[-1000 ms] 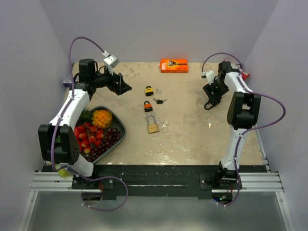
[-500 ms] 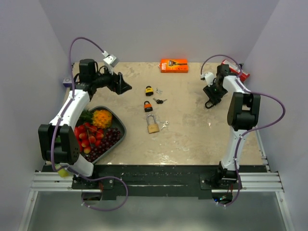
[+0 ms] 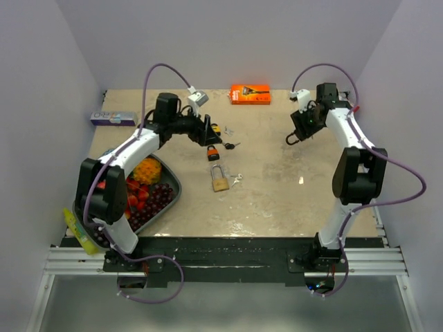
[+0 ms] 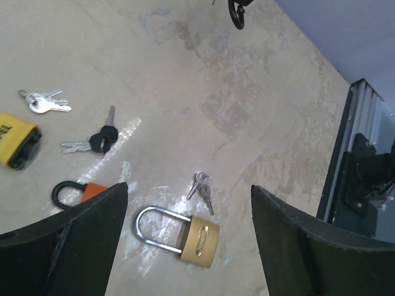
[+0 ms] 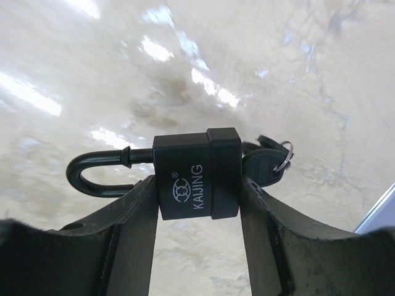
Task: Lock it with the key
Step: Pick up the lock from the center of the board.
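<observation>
Grips black lock (image 5: 197, 176) in right claw (image 5: 197, 203), upper right of top view.
Shows key (image 5: 265, 165) stuck in lock's end, with shackle pointing left in wrist view; hangs left claw (image 4: 188, 191) open and empty over brass lock (image 4: 197, 240) and loose keys (image 4: 202, 188) lying on surface (image 4: 247, 92), frame centre.

- Two dark fingers (image 4: 62, 246) fill the lower corners, spread wide, with nothing between them.
- A brass padlock (image 4: 199, 240) lies at bottom centre on the tabletop (image 4: 247, 92), its shackle pointing left. Small keys (image 4: 202, 187) lie just above it.
- An orange padlock (image 4: 89, 190) sits at lower left, partly behind a finger.
- Black-headed keys (image 4: 102, 138), a yellow padlock (image 4: 13, 139) and silver keys (image 4: 43, 102) lie at left.
- At the top edge hangs a dark loop, probably the shackle of a black padlock (image 4: 237, 13).
</observation>
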Robot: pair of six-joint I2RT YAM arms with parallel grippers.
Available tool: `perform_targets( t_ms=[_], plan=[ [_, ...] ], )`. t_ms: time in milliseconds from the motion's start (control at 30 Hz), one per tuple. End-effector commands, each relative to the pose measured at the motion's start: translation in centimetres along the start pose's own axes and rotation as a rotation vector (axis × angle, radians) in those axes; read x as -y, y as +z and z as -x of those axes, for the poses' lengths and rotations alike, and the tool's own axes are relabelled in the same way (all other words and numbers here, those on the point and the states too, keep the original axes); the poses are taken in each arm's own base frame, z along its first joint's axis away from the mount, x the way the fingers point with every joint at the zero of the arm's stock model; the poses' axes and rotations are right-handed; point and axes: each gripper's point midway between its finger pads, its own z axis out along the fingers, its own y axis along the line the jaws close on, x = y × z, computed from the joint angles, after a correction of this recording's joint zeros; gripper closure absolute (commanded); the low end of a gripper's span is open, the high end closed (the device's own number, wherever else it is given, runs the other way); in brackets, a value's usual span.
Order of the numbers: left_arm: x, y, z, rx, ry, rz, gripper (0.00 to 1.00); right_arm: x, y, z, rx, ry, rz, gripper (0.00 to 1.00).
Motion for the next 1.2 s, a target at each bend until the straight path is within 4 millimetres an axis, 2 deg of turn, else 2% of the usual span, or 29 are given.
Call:
perform_targets(
  t_ms=[0,33,67,167,333,467,600,800,1000,1067,1100,1167],
  plan=[
    [2.2,3.5,3.0,0.111,-0.112,-0.126,0.16,-3.5,-5.5,6.5,0.233,0.059,0.018,1.0],
    [3.2,4.5,3.0,0.108,-0.123,-0.152,0.16,-4.6,-5.9,7.2,0.249,0.066,0.03,1.0],
    [3.3,5.6,3.1,0.115,-0.128,-0.168,0.16,-5.3,-7.0,8.1,0.283,0.101,0.033,1.0],
    [5.3,7.7,4.4,0.143,-0.172,-0.221,0.16,-7.7,-8.1,9.5,0.329,0.141,0.053,1.0],
    [6.6,9.5,5.6,0.217,-0.226,-0.239,0.2,-10.9,-9.8,11.5,0.389,0.175,0.071,1.0],
    [7.2,10.2,6.0,0.256,-0.206,-0.227,0.25,-13.0,-10.0,11.5,0.381,0.203,0.111,1.0],
    [7.0,11.1,5.2,0.244,-0.223,-0.198,0.35,-14.8,-10.7,11.7,0.401,0.195,0.133,1.0],
    [6.9,11.8,4.2,0.214,-0.265,-0.184,0.52,-15.8,-11.3,11.8,0.411,0.185,0.14,1.0],
    [7.6,12.1,3.4,0.187,-0.276,-0.192,0.55,-15.5,-11.6,12.0,0.415,0.19,0.111,1.0],
    [7.7,12.1,3.3,0.185,-0.277,-0.192,0.62,-15.5,-11.5,12.0,0.415,0.191,0.109,1.0],
    [7.7,12.1,3.2,0.183,-0.278,-0.193,0.7,-15.5,-11.5,11.9,0.413,0.193,0.108,1.0],
    [7.8,12.0,3.2,0.182,-0.275,-0.199,0.77,-15.5,-11.5,11.9,0.413,0.197,0.109,1.0]
  ],
)
